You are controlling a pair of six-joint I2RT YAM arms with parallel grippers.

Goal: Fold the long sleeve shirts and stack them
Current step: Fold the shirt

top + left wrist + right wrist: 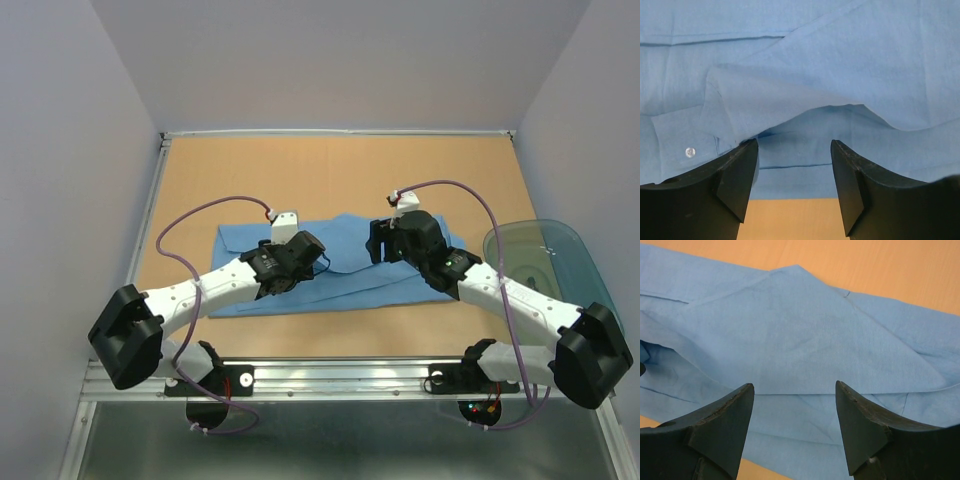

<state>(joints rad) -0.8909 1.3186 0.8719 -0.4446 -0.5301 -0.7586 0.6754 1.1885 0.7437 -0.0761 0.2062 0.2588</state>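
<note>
OK, both sets of jaws are spread with nothing between them. Left gripper (795,146) hangs just over a raised fold, near a small button (690,152); right gripper (794,389) over a flat folded panel. Shirt (345,245) is thin light blue woven cloth, partly folded into a long band across mid-table (330,170), under both wrists. Likely light, limp, and layers will slide. Best pinch is that lifted fold or a doubled edge, not a single ply. Teal tub (545,250) is at right.
</note>
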